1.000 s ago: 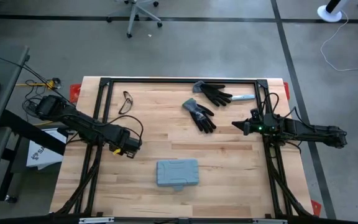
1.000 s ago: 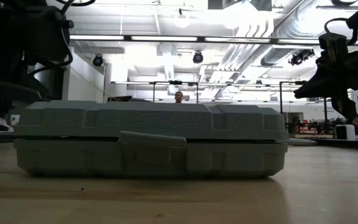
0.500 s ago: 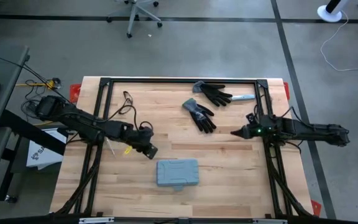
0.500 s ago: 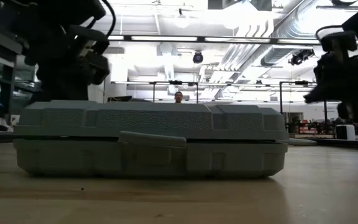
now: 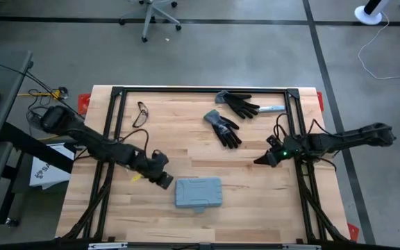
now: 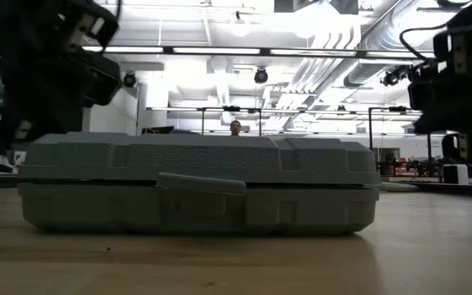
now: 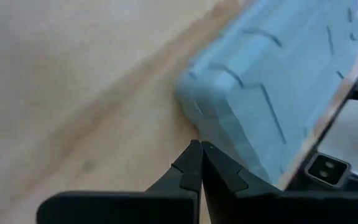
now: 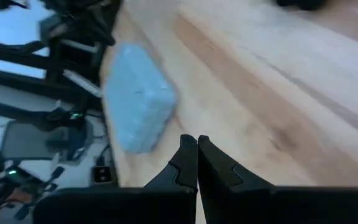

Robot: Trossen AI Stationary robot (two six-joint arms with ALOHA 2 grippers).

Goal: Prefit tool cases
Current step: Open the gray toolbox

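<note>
One tool case (image 5: 198,193) lies flat and closed on the wooden table (image 5: 255,194), near the table's front edge and roughly midway along it; it is the only case in sight. It is grey-blue with rounded corners, and its one latch tab (image 6: 201,183) sits on the long edge that faces the low camera.

Two arms are at work, both near the case. The left gripper (image 5: 164,181) is just beside the case's left short end, and in the left wrist view its two fingers (image 7: 188,167) are pressed together tip to tip, holding nothing, with the corner of the case (image 7: 272,93) right ahead of them. I cannot tell whether the tips touch the case. The right gripper (image 5: 261,160) hangs well to the right of the case and farther back on the table; its two fingers (image 8: 187,158) are also pressed together and hold nothing, with the case (image 8: 139,106) seen farther off.

Two work gloves (image 5: 222,128) (image 5: 238,104) lie behind the case toward the far edge of the table, close to each other. One pair of safety glasses (image 5: 142,113) lies behind the case and to its left, near the far left corner. One person (image 6: 235,128) shows far off in the room, above the case's top edge in the low view.
</note>
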